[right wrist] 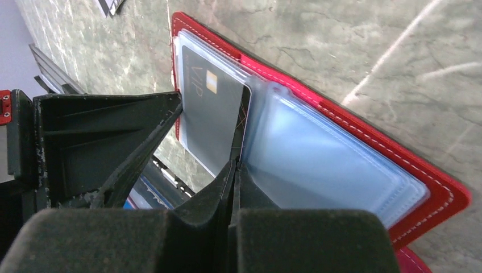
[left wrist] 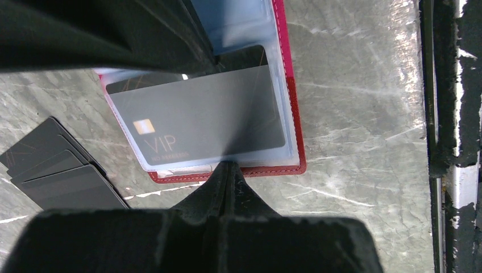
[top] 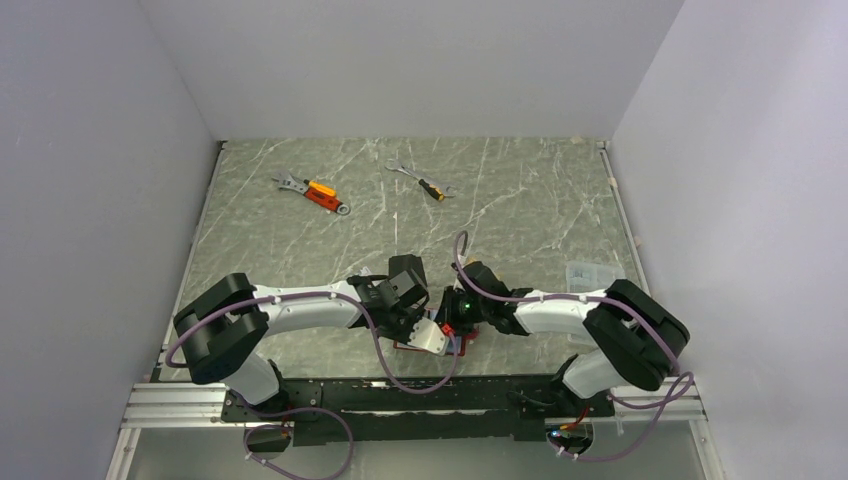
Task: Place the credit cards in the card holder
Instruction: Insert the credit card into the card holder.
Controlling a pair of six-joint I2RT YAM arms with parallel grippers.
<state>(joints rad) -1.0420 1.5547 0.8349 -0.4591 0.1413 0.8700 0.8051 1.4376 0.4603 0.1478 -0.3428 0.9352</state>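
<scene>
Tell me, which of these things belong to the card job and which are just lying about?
For the job: red card holder; VIP card in its clear pocket; dark cards stacked beside it.
Lying about: larger wrench; smaller wrench.

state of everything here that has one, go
card holder, open, pockets up
VIP card, at a clear pocket, depth unclear
loose cards, fanned beside holder, not inserted
left gripper, shut at holder's edge
right gripper, shut at VIP card's edge
wrenches, lying at the far side
</scene>
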